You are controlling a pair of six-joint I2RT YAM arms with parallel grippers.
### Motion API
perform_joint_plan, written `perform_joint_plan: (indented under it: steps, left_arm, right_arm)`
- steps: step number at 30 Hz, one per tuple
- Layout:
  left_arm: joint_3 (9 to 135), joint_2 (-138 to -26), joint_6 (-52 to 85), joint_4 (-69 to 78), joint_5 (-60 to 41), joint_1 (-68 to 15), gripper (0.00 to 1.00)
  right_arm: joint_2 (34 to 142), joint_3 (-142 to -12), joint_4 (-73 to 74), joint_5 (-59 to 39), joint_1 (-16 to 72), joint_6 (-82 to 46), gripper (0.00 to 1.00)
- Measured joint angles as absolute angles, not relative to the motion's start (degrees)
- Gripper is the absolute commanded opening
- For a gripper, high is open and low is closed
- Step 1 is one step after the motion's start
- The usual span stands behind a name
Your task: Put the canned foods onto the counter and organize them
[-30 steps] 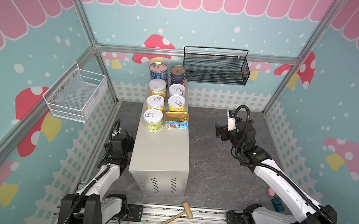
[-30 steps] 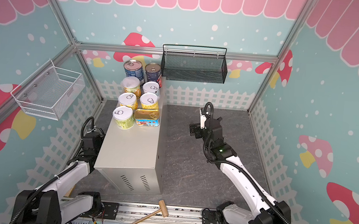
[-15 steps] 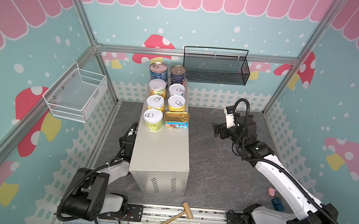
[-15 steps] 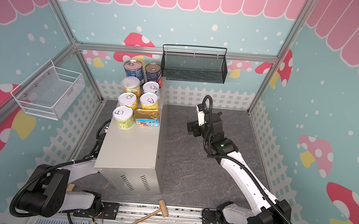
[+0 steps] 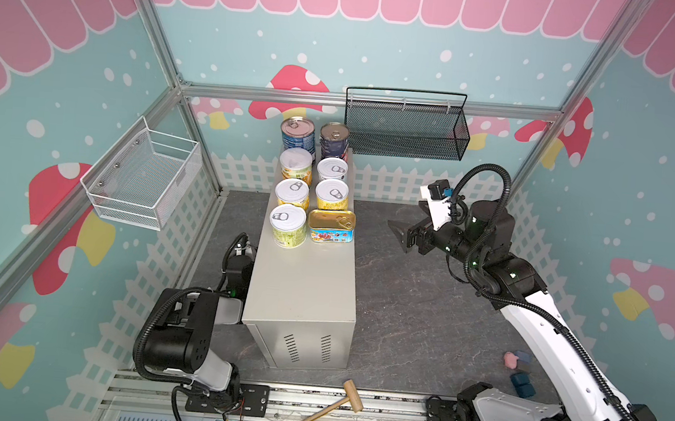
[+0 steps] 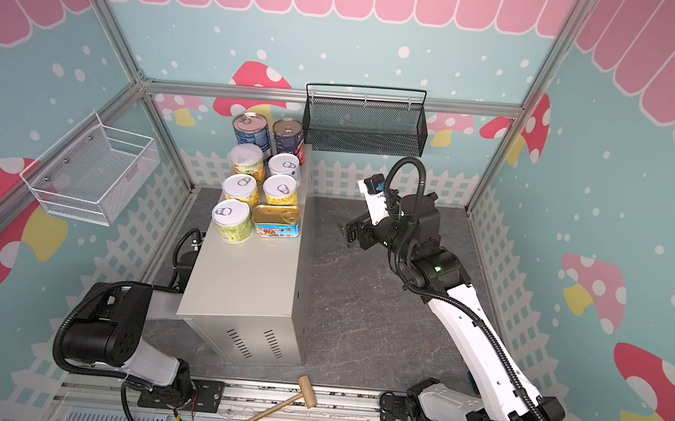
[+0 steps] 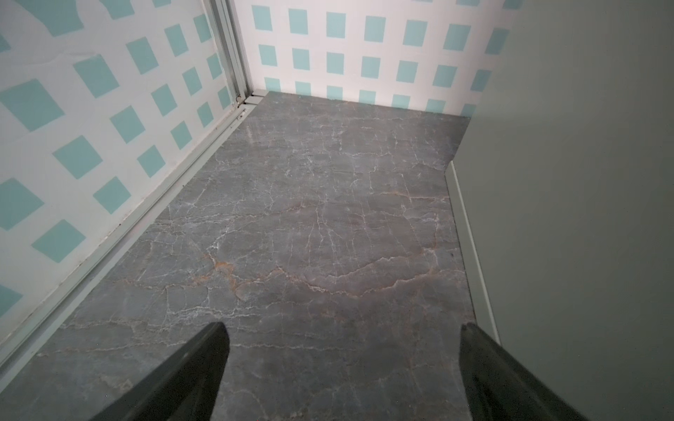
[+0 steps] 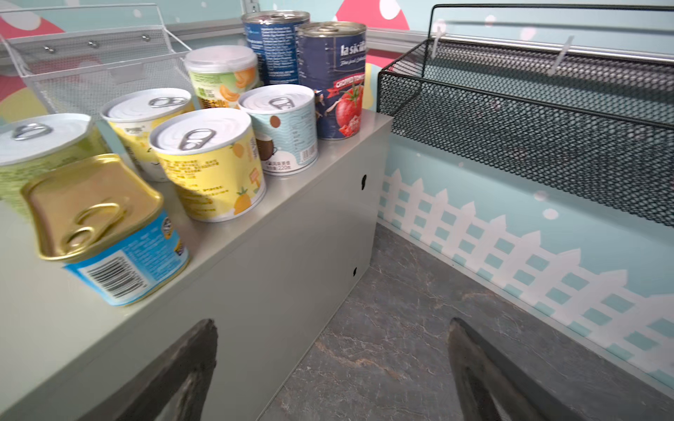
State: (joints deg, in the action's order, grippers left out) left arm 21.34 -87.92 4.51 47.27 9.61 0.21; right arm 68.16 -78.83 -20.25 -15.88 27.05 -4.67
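A white wire basket (image 5: 142, 178) is hanging on the left wall. The left gripper (image 7: 341, 328) is sitting low over the grey stone floor (image 7: 310, 218), just beside the side of the tall beige metal box counter (image 5: 303, 292). Its two dark fingers are spreading wide, with nothing between them.

All eight canned foods (image 5: 331, 194) are standing in two rows on the far end of the counter's flat top. Two tall blue tins (image 5: 297, 133) are at the back. Five short tins (image 5: 292, 192) are in the middle. A flat gold tin (image 5: 331, 225) is at the front, just beside the front short tin.

A wooden mallet (image 5: 331, 404) is lying on the front rail. A black mesh basket (image 5: 405, 130) is hanging on the back wall, near the tall tins. The right gripper (image 5: 402, 236) is hovering over the floor, apart from the counter and pointing toward it. Its fingers are wide apart too and are holding nothing. Some small pink and blue blocks (image 5: 516, 368) are lying on the floor at the right.
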Motion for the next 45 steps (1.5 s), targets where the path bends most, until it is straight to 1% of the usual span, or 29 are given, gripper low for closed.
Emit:
perform_joint_plan:
  steps: [3,5,10,15,18,22,29,33,37,41,45]
  left_arm:
    - [21.4,-87.8,4.5,48.8,9.4,0.2,1.0]
    - [21.4,-87.9,4.5,49.5,9.3,0.2,1.0]
    - [21.4,-87.9,4.5,50.1,9.3,0.2,1.0]
    - [21.4,-87.9,4.5,50.3,9.3,0.2,1.0]
    - [21.4,-87.9,4.5,50.5,9.3,0.2,1.0]
    - [21.4,-87.9,4.5,50.5,9.3,0.2,1.0]
    - [21.4,-87.9,4.5,50.7,9.3,0.2,1.0]
    - [21.4,-87.9,4.5,50.7,9.3,0.2,1.0]
    - [21.4,-87.9,4.5,50.7,9.3,0.2,1.0]
    - [21.4,-87.9,4.5,50.8,9.3,0.2,1.0]
    - [21.4,-87.9,4.5,50.9,9.3,0.2,1.0]
  right_arm:
    - [68.2,-79.3,-20.8,-17.0,27.0,-4.6,0.99]
    - [68.2,-79.4,-21.1,-15.0,27.1,-4.8,0.99]
    - [68.6,-78.3,-21.8,-5.1,25.8,-5.7,1.0]
    - [70.6,-69.5,-16.4,3.6,20.1,-6.6,0.99]
    - [73.3,-61.6,-10.7,6.2,15.9,-6.7,1.0]
    - [77.3,-50.3,0.7,9.6,12.1,-5.2,1.0]
    - [80.5,-28.2,31.9,13.2,9.0,1.6,0.99]
    - [83.2,-27.1,38.0,13.1,6.7,3.2,1.0]
    - [82.3,-27.0,42.7,11.5,4.0,2.9,0.99]
    - [80.8,-21.1,51.4,10.4,3.7,2.5,0.99]
    - [83.4,-15.6,58.8,10.7,3.7,2.3,1.0]
